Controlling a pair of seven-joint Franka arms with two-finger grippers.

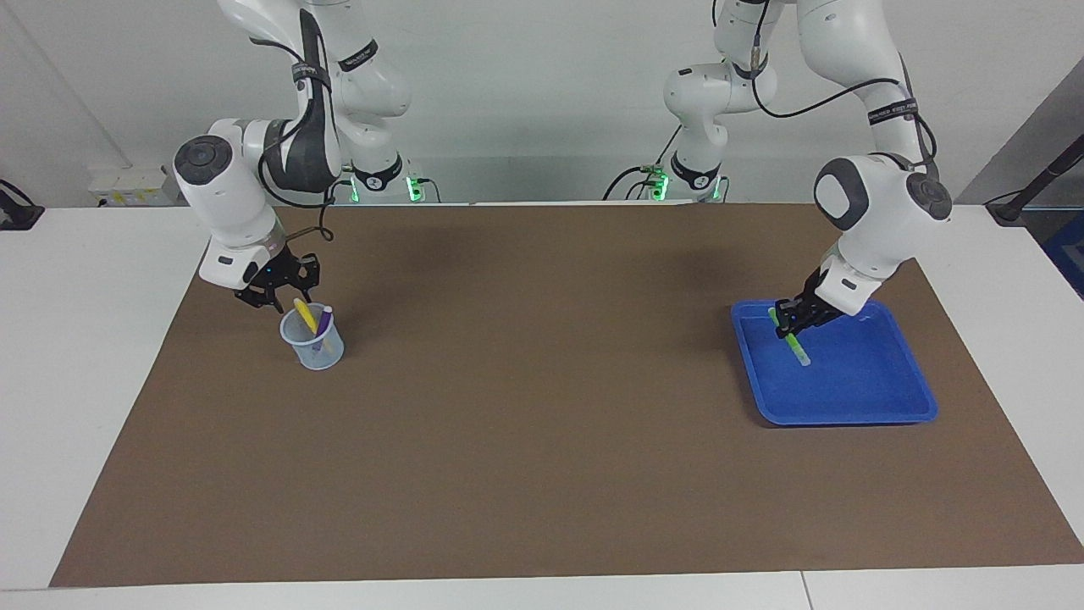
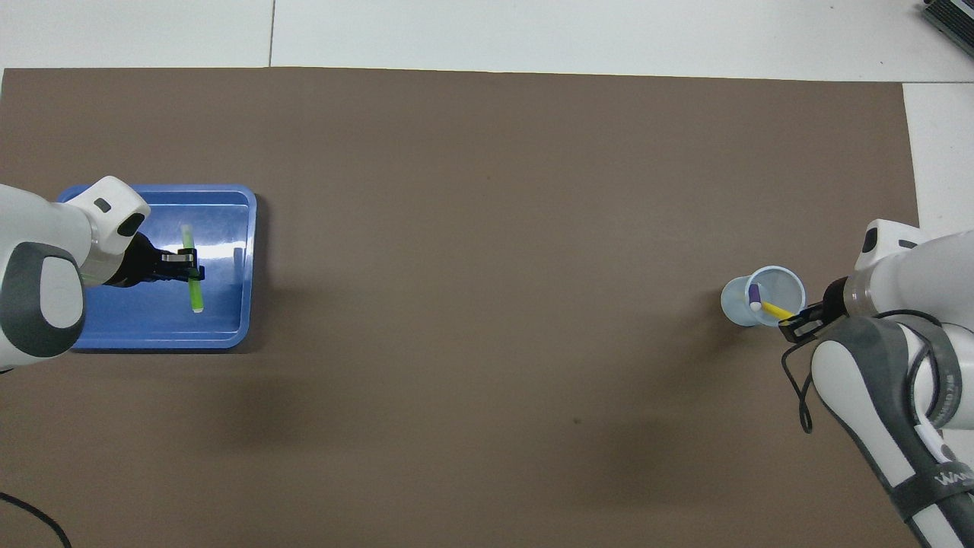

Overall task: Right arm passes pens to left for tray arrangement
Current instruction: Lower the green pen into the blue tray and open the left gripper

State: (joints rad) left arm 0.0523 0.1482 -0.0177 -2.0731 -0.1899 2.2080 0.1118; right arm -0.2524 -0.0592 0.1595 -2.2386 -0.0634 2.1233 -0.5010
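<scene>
A brown mat (image 1: 542, 398) covers most of the white surface (image 1: 93, 356), and nothing lies on the mat's wide middle stretch between the two arms. Toward the right arm's end of the mat stands a small pale-blue translucent cup (image 1: 313, 339), holding the yellow pen (image 1: 305, 314) and the purple pen (image 1: 323, 327), both leaning with their upper ends above the rim. The right end effector (image 1: 269, 288) hangs over the cup's rim on the side nearer the robots, its fingers on either side of the yellow pen's upper end; they do not grip it yet, but I cannot tell how far open they are. Toward the left arm's end of the mat sits the bright-blue tray (image 1: 881, 398), close to the mat's edge there. The left end effector (image 1: 794, 324) is low over the tray, toward the side nearest the mat's middle, its fingers clamped tight around the green pen (image 1: 793, 342). That pen is about level, its whitish tip pointing away from the robots and its other end sticking out behind the fingers; the tip does not touch the tray floor.
</scene>
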